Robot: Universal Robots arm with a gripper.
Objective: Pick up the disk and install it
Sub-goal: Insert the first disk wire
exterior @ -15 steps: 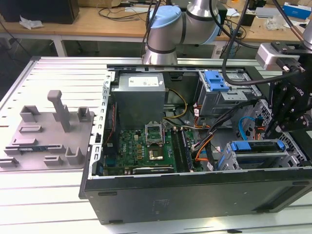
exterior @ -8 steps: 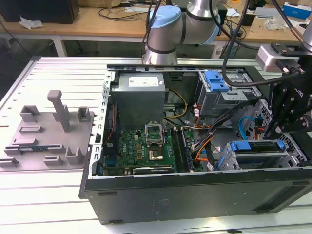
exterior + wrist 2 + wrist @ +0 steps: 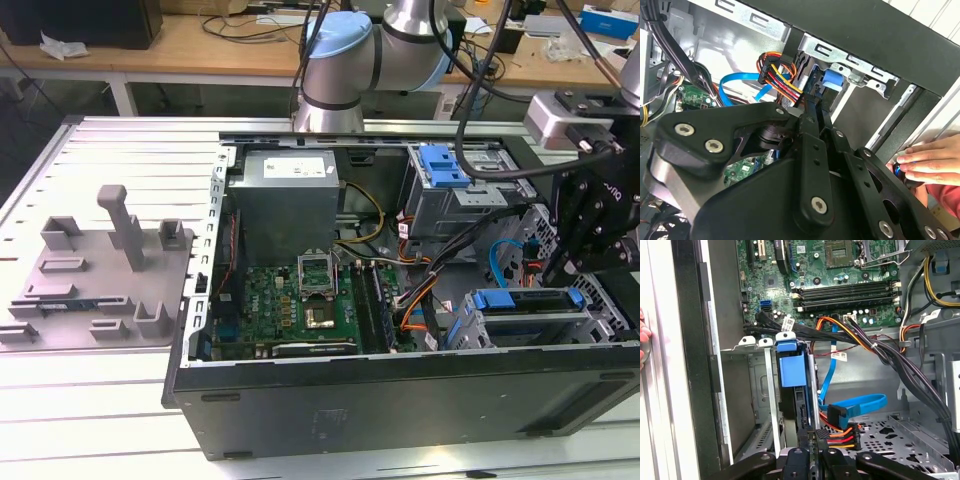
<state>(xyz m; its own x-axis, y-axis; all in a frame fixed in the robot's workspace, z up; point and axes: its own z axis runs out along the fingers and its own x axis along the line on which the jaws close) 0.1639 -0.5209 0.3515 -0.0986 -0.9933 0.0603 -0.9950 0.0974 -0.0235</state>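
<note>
While disk (image 3: 791,371) sits in bay, orange cables (image 3: 842,432) nearby, hand (image 3: 932,160) at case edge

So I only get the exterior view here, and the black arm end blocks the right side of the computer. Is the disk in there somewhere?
Observer: Yes. In the first wrist view the disk stands on edge in the metal drive cage, straight ahead of the gripper.
Operator: Anything else close to it?
Observer: A bundle of orange, red and yellow wires ends in a black plug right beside the gripper.
Operator: Is anyone around?
Observer: In the second wrist view, a person's hand lies just outside the computer case wall.
</note>
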